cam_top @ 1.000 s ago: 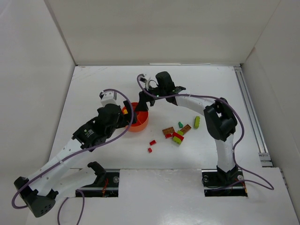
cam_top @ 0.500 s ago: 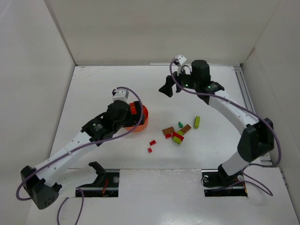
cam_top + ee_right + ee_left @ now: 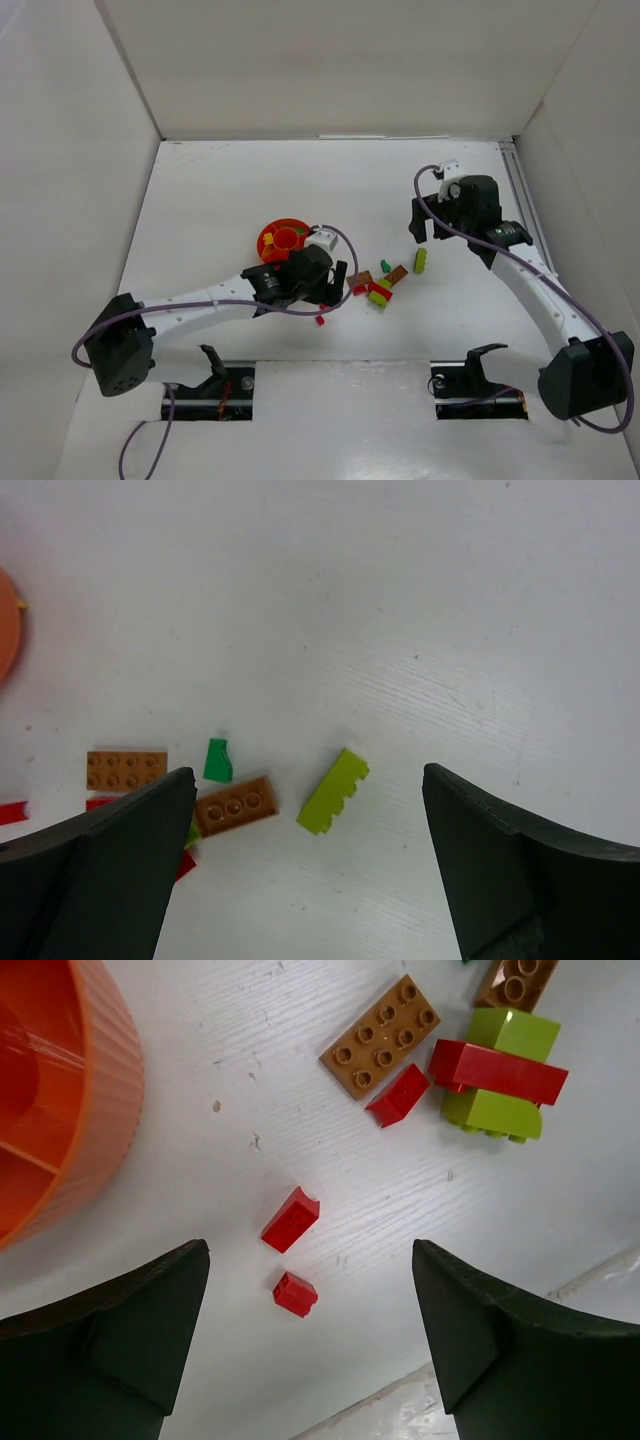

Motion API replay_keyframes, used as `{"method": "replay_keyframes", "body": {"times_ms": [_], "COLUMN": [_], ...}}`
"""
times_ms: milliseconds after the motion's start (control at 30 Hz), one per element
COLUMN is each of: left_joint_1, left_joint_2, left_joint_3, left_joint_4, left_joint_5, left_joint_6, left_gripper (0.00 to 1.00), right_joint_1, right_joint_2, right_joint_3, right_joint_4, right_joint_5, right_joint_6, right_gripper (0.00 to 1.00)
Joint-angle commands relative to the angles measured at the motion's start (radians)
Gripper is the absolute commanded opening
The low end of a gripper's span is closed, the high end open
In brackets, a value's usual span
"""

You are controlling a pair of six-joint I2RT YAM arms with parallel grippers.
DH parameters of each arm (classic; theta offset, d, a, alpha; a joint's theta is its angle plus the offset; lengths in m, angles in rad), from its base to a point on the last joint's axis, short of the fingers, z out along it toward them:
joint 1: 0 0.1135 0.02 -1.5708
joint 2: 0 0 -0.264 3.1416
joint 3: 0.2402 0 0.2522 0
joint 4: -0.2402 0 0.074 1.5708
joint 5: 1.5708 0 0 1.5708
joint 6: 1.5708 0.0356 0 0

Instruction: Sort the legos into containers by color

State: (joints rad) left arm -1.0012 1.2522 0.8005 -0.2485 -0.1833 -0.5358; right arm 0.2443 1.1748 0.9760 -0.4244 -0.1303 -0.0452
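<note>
Left gripper [image 3: 308,1252] low over table [image 3: 300,1160], jaws apart, nothing between them. Two small red legos [image 3: 290,1220] lie on table by gap, not touched. Orange bowl [image 3: 100,1090] close beside. Further on: brown flat brick [image 3: 380,1037], little red brick touching it, long red brick [image 3: 500,1068] lying on lime ones. Right gripper [image 3: 307,773] wide apart too, empty, up above lime brick [image 3: 333,790]. Green bit [image 3: 217,760] and small brown brick [image 3: 235,806] near it.

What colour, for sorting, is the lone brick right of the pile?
Lime brick; best in right wrist view.
</note>
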Motion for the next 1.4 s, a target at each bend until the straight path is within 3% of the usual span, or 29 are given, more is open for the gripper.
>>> {"method": "replay_keyframes", "body": {"times_ms": [0,133,400,900,1033,1267,1367], "left_joint_1": [-0.022,-0.031,-0.054,-0.063,-0.063,-0.063,-0.063], "left_joint_2": [0.015,0.076,0.142,0.270,0.270,0.250,0.250], "left_joint_3": [-0.021,-0.030,-0.061,-0.061,-0.061,-0.043,-0.032], "left_joint_4": [0.112,0.121,0.172,0.190,0.190,0.181,0.181], "left_joint_5": [-0.010,-0.030,0.002,0.002,-0.008,-0.031,-0.042], "left_joint_6": [0.051,0.085,0.111,0.120,0.111,0.102,0.092], "left_gripper": [0.79,0.73,0.73,0.61,0.61,0.61,0.61], "right_joint_1": [-0.028,-0.048,-0.103,-0.142,-0.021,0.223,0.262], "right_joint_2": [-0.049,-0.073,-0.073,-0.073,-0.073,0.098,0.187], "right_joint_3": [-0.023,-0.034,-0.034,-0.062,-0.074,-0.024,-0.010], "right_joint_4": [-0.028,-0.039,-0.057,-0.066,-0.039,0.019,0.044], "right_joint_5": [0.029,0.020,-0.008,-0.048,0.015,0.135,0.158], "right_joint_6": [0.002,-0.008,-0.027,-0.079,-0.088,-0.038,-0.007], "right_gripper": [0.99,0.99,0.99,0.99,0.99,0.99,0.97]}}
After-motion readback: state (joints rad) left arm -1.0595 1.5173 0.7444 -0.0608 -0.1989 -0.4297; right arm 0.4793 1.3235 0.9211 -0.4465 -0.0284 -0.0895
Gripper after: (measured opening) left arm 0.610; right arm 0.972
